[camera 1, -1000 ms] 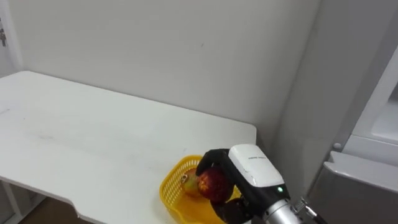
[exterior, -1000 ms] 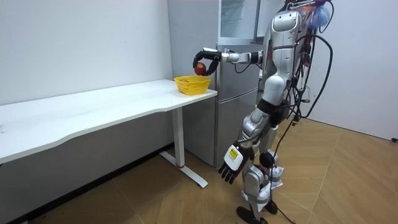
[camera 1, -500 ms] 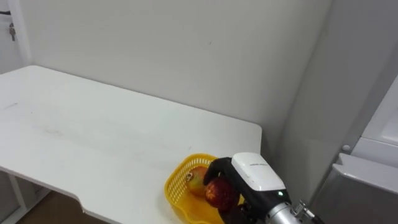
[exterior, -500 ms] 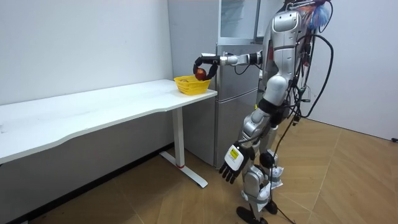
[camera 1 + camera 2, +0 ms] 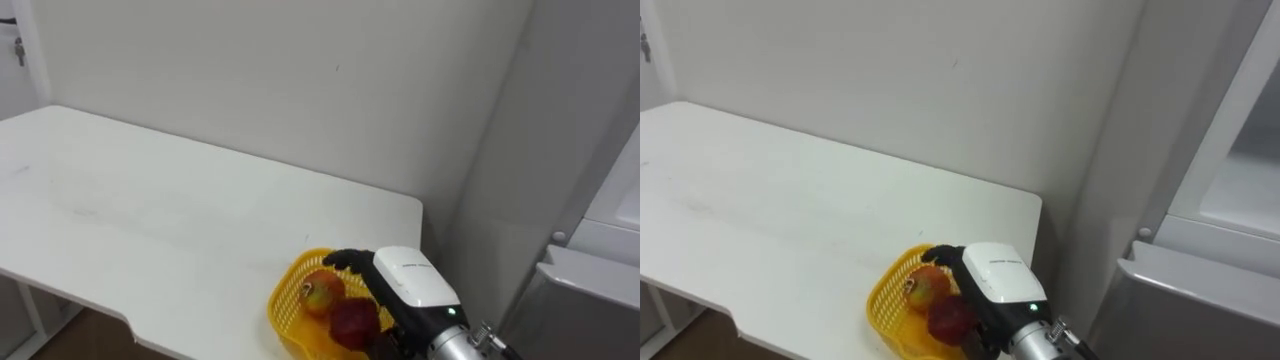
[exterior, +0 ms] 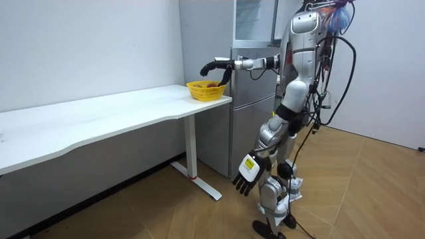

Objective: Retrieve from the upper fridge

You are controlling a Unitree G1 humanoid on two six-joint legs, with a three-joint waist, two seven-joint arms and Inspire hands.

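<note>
Red apple (image 5: 352, 322) lies in the yellow basket (image 5: 283, 303) beside a yellow-red fruit (image 5: 322, 295), at the end of the white surface (image 5: 150, 220) next to the fridge (image 6: 252, 99); right robot hand (image 5: 404, 284) hovers just above it, fingers (image 5: 343, 259) spread, holding nothing; left robot hand (image 6: 245, 175) hangs relaxed beside the standing robot's thigh.

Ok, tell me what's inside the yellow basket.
Two fruits lie in the yellow basket: a red apple and a yellow-red fruit beside it. The open right hand hovers over the basket's right part and hides whatever lies beneath it.
</note>
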